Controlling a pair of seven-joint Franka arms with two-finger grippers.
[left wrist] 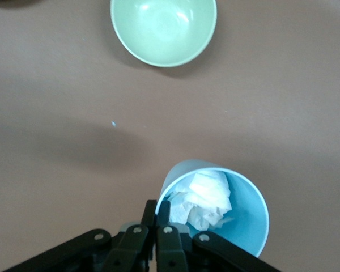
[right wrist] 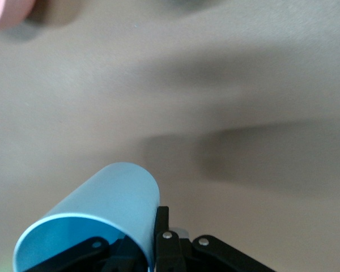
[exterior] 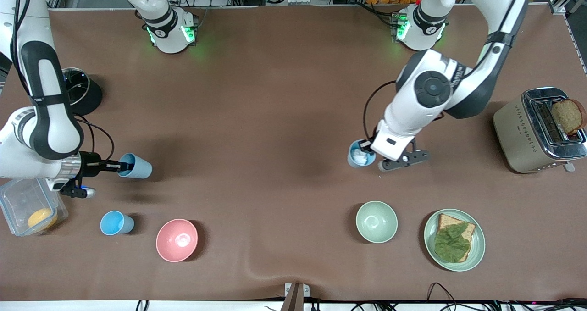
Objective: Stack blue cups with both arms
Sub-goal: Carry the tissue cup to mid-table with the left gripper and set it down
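Note:
My right gripper [exterior: 123, 166] is shut on the rim of a blue cup [exterior: 136, 166], one finger inside and one outside. It holds the cup tipped on its side above the table, mouth toward the wrist; the right wrist view shows this cup [right wrist: 102, 207] and gripper [right wrist: 150, 229]. My left gripper [exterior: 365, 153] is shut on the rim of a second blue cup [exterior: 359, 155] with crumpled white paper inside, shown in the left wrist view [left wrist: 238, 212] with the gripper [left wrist: 157, 212]. This cup is lifted. A third blue cup [exterior: 115, 222] stands upright beside the pink bowl [exterior: 177, 240].
A pale green bowl [exterior: 377, 221] and a green plate [exterior: 477, 247] with bread and lettuce lie nearer the front camera than the left gripper. A toaster [exterior: 513, 132] with bread stands at the left arm's end. A clear container [exterior: 18, 196] and a black pot [exterior: 80, 91] sit at the right arm's end.

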